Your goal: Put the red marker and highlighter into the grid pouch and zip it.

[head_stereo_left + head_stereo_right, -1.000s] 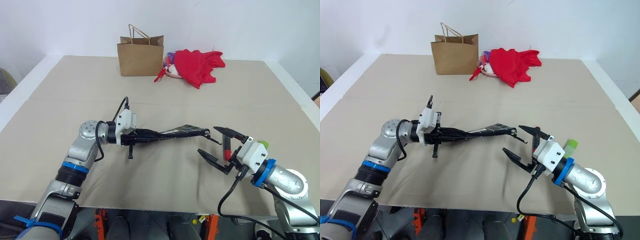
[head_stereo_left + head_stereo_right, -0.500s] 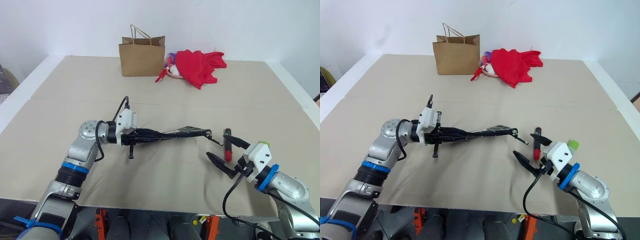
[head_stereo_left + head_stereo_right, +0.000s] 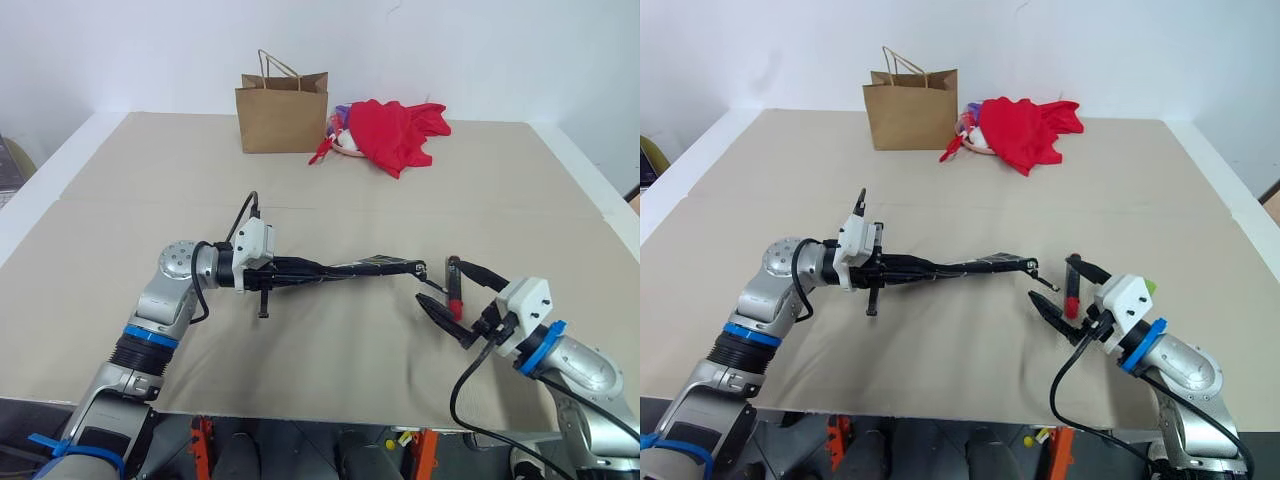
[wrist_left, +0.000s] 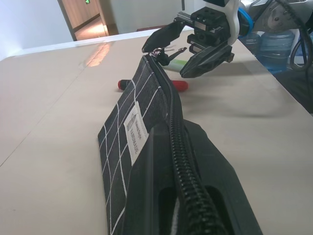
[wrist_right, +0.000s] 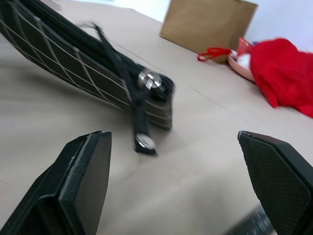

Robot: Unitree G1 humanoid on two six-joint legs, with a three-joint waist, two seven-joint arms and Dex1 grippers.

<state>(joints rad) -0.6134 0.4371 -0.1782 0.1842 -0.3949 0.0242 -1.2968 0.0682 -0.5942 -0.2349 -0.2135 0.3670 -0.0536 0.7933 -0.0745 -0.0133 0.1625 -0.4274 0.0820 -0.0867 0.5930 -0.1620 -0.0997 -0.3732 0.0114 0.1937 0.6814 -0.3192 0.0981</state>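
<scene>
My left gripper [image 3: 290, 268] is shut on one end of the grid pouch [image 3: 365, 265] and holds it out level above the table, edge on, with the zipper on top. The pouch's black pull cord [image 5: 139, 117] dangles from its far end. Just past that end my right gripper [image 3: 457, 292] stands open with nothing in its grip. The red marker [image 3: 455, 295] lies on the table under those open fingers, black end away from me. The highlighter [image 3: 1150, 287] peeks out green behind the right gripper's white body and lies flat beside the marker [image 4: 127, 84].
A brown paper bag [image 3: 282, 112] stands at the table's far edge. A red cloth [image 3: 395, 130] is heaped beside it to the right. The tan table covering [image 3: 330, 360] ends close in front of both arms.
My right gripper has shifted a little to the right and rolled, still open, so the marker now shows between its fingers. The left arm and the pouch have stayed put.
</scene>
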